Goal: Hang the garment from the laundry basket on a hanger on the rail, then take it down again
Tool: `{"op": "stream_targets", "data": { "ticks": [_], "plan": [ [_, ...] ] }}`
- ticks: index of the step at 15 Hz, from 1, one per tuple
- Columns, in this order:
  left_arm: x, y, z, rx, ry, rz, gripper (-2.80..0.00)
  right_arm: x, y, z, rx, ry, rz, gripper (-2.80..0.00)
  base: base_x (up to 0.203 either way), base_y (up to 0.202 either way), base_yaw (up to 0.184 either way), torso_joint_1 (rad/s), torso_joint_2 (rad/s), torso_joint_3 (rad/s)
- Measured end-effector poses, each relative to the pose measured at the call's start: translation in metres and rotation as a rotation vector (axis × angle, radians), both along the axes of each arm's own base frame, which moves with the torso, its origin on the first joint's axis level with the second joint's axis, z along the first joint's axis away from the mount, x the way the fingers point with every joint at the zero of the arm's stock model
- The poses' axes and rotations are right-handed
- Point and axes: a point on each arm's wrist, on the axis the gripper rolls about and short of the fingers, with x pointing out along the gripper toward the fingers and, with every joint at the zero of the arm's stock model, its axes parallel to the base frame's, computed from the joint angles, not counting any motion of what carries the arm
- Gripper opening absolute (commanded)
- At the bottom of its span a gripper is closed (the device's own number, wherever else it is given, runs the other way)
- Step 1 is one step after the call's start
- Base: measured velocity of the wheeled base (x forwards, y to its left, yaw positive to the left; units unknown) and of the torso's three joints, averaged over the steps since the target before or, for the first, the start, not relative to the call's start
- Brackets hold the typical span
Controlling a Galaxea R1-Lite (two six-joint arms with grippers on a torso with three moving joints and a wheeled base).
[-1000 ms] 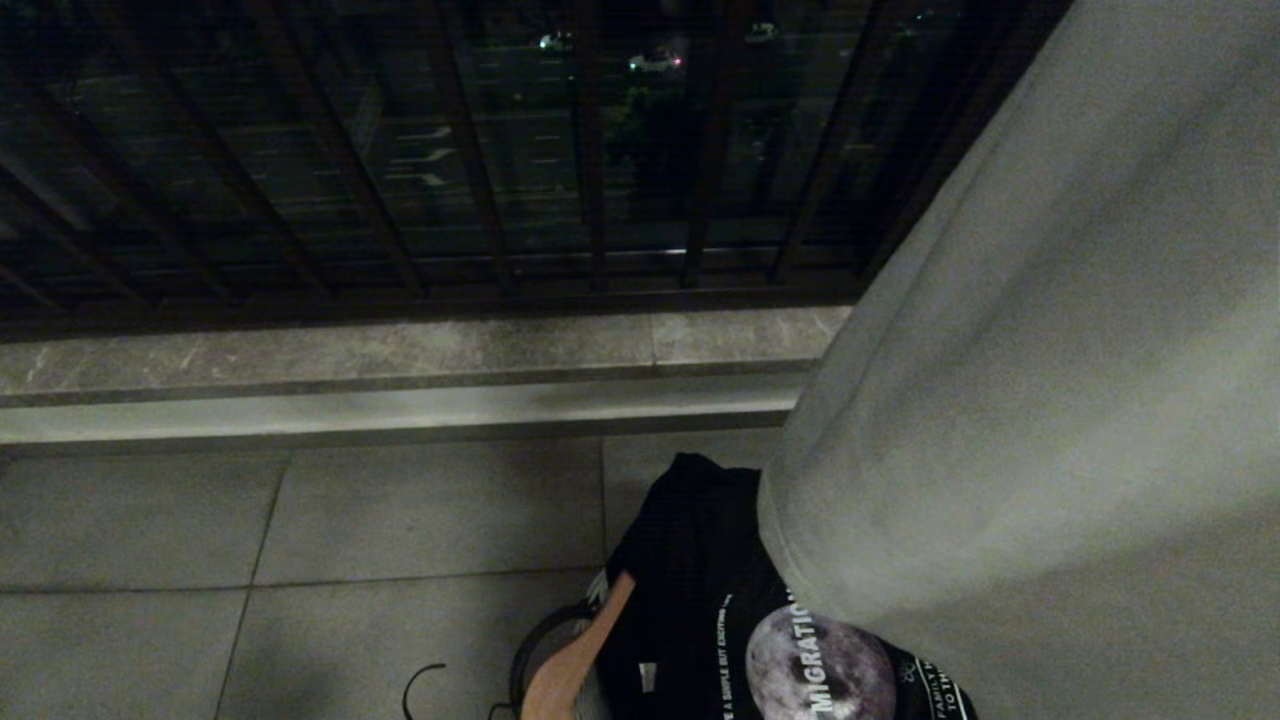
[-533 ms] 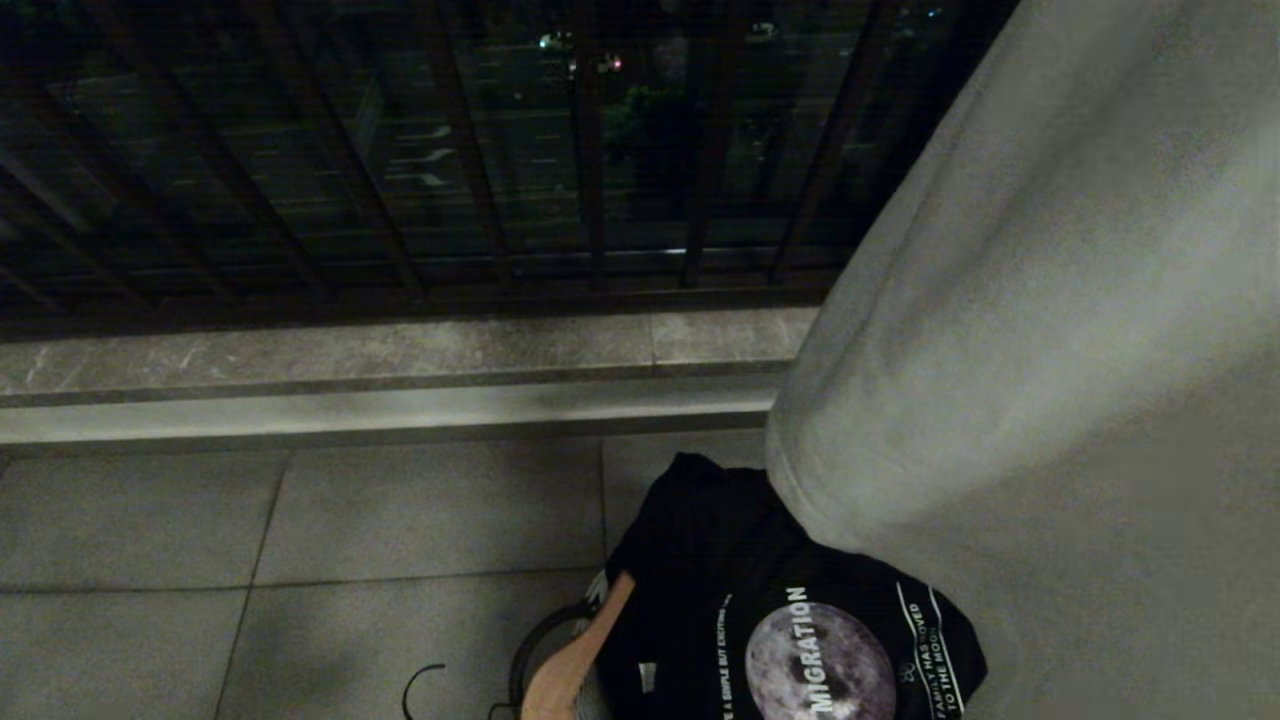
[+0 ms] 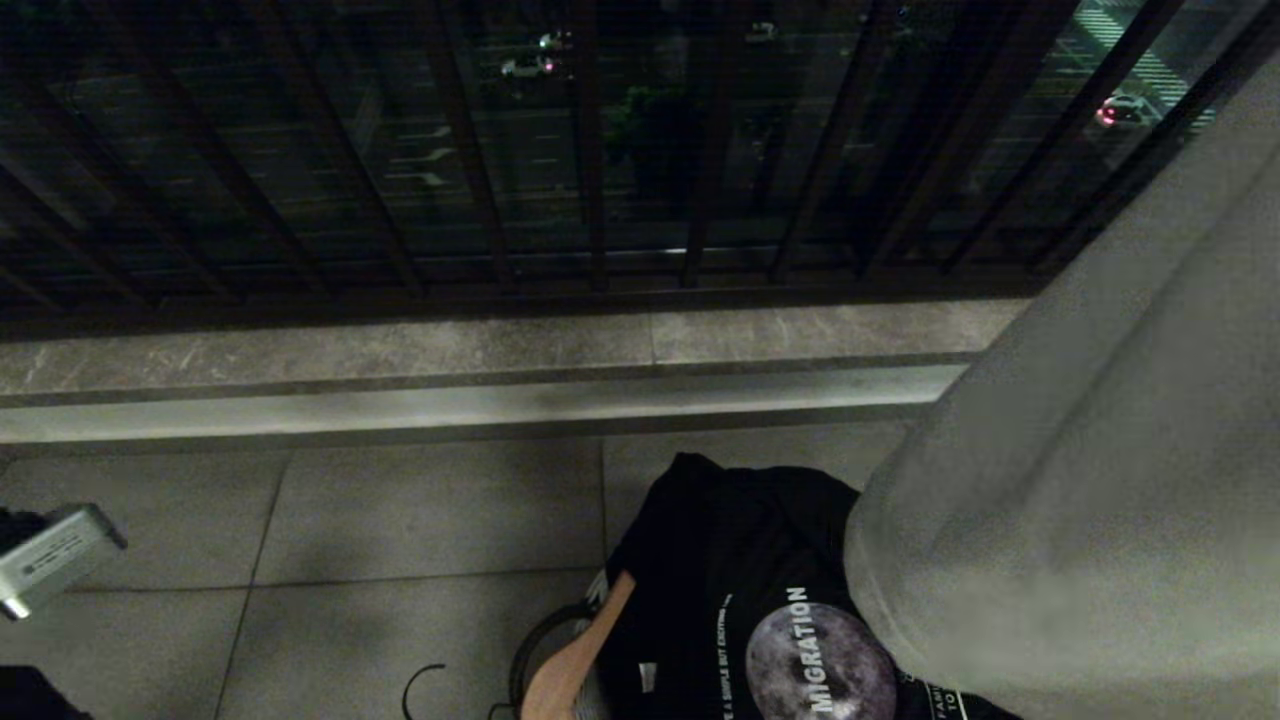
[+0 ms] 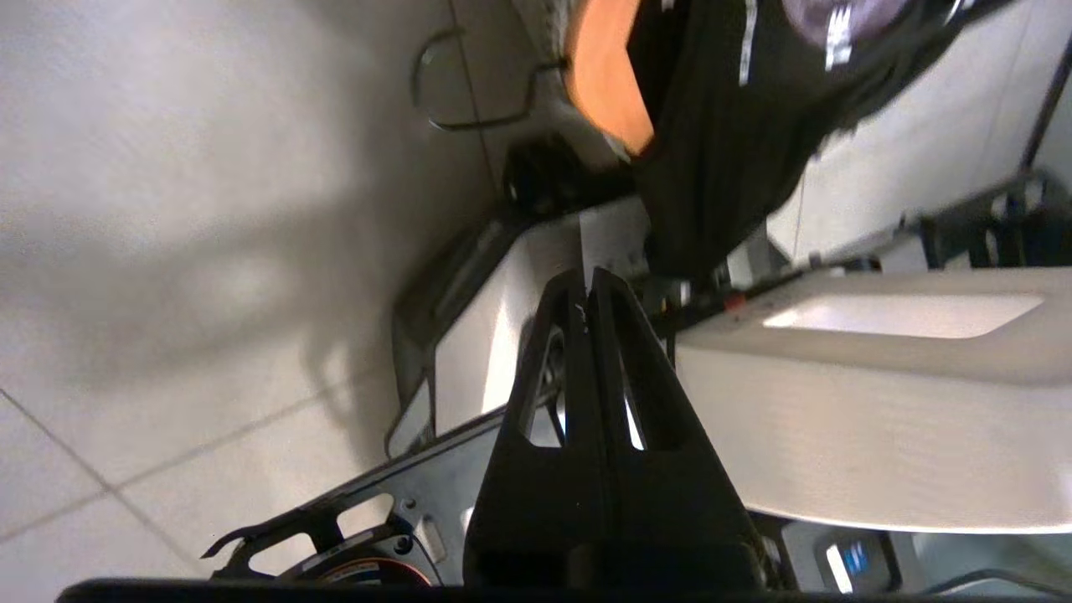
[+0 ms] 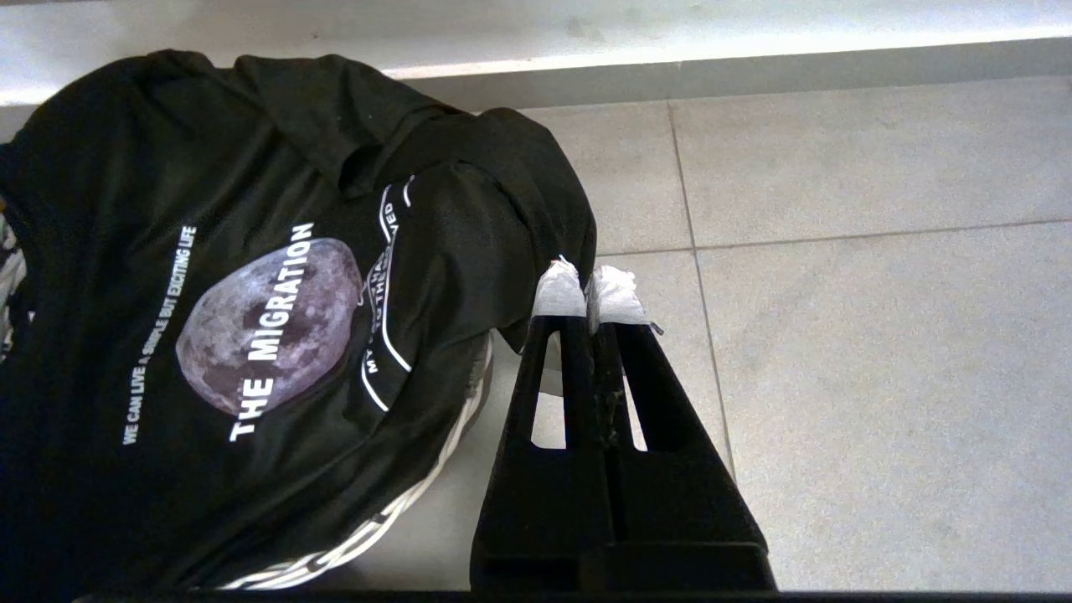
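garment (image 3: 720, 540) overhanging basket rim (image 3: 530, 640)

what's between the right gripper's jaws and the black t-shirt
Nothing. In the right wrist view the right gripper, jaws shut, hangs just beside the black T-shirt heaped on the laundry basket; only a sliver of bare floor tile shows between them.

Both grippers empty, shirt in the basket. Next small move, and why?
Probably open the left gripper and bring it toward the wooden hanger beside the black T-shirt. Both grippers are shut on nothing, the shirt lies bunched over the laundry basket, and the right gripper sits idle beside it.
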Motion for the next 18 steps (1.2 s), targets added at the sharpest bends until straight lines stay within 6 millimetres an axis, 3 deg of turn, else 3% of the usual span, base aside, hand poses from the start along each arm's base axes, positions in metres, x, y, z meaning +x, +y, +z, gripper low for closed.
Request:
{"op": "stream_targets", "data": {
  "ticks": [5,10,18],
  "plan": [
    [0.035,-0.026,0.003,0.054,0.081,-0.095,-2.80,0.000,0.000,0.000,0.000,0.000,0.000,-2.80,0.000,0.000,0.000,0.000,0.00,0.000],
    [0.062,-0.067,-0.007,0.174,0.065,-0.108,-2.80,0.000,0.000,0.000,0.000,0.000,0.000,-2.80,0.000,0.000,0.000,0.000,0.00,0.000],
    [0.087,-0.112,-0.025,0.238,0.106,-0.178,-2.80,0.000,0.000,0.000,0.000,0.000,0.000,-2.80,0.000,0.000,0.000,0.000,0.00,0.000]
  ]
}}
